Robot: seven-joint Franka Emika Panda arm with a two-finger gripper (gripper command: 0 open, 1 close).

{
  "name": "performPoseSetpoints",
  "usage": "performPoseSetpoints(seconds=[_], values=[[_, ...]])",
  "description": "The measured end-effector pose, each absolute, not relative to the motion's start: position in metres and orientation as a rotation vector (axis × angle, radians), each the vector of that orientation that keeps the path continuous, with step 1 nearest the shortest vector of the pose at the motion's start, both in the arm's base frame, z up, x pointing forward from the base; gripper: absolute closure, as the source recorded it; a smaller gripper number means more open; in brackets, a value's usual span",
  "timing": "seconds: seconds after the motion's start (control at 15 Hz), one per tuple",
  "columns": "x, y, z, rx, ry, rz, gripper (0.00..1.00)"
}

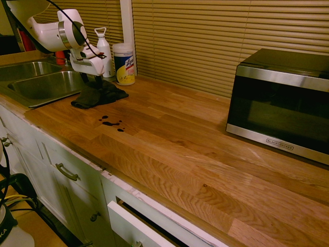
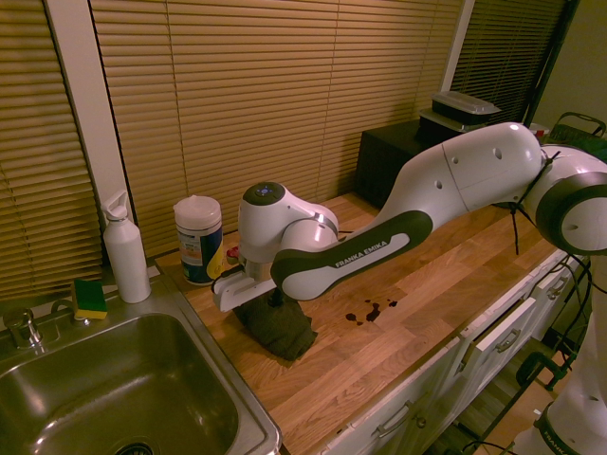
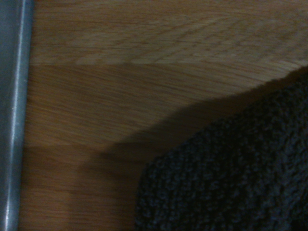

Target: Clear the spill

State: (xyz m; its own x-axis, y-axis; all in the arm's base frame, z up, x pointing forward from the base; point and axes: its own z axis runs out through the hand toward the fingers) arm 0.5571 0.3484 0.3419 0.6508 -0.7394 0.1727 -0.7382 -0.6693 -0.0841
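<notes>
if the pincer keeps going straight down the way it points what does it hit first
Most likely the dark cloth directly beneath the open pincer, not the spill, which lies apart on the countertop.

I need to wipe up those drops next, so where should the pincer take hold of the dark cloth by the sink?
Take the dark crumpled fabric cloth at its raised, bunched middle, from straight above. It lies in a soft heap on the wooden countertop, so its flat edges offer little to pinch. The open pincer hangs right over it.
</notes>
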Motion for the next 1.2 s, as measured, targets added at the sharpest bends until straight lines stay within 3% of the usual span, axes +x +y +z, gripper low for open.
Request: performPoseSetpoints(seconds=[0.87, 1.2], values=[[0.565, 0.324, 0.338, -2.858, 1.240, -0.188, 1.00], [0.549, 0.275, 0.339, -2.866, 1.285, -0.174, 1.00]])
